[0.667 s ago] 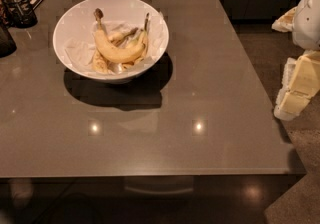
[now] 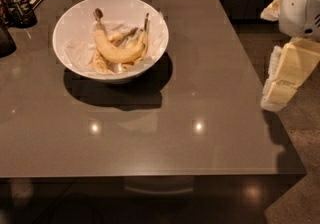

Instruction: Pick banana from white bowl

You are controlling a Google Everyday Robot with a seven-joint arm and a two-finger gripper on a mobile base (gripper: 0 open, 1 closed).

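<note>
At the right edge of the glossy grey-brown counter (image 2: 210, 93), the robot's cream-coloured, blocky gripper (image 2: 282, 80) is hanging just off the side, and I cannot tell whether it is open or closed. Compared with a moment ago it is sitting slightly higher and a touch closer to the counter, so the reach seems to be only starting. The wide, round white bowl (image 2: 67, 20) is standing where it was, toward the far left, well apart from the gripper. The plump, curved yellow banana with the long dark stem (image 2: 116, 50) is lying inside it, untouched, resting across smaller, paler bananas (image 2: 100, 62).
</note>
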